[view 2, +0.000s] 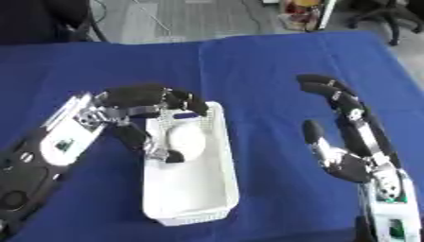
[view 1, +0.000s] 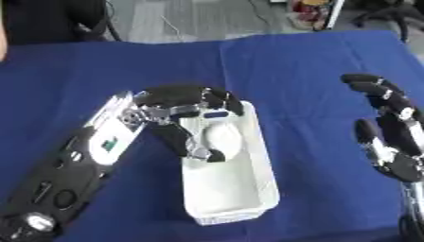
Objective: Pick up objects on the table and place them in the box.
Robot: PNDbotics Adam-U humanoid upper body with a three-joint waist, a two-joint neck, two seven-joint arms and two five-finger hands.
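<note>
Fingers and thumb of the left hand (view 1: 178,111) are open above a round white object (view 1: 222,138) in the white plastic box (view 1: 240,198); the right hand (view 2: 352,142) rests open.

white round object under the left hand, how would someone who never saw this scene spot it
Start at the blue cloth-covered table, then find the white rectangular plastic box near its middle. Over the box's far end the black left hand is open above a smooth white rounded object in the box; the right hand rests open and empty.
</note>
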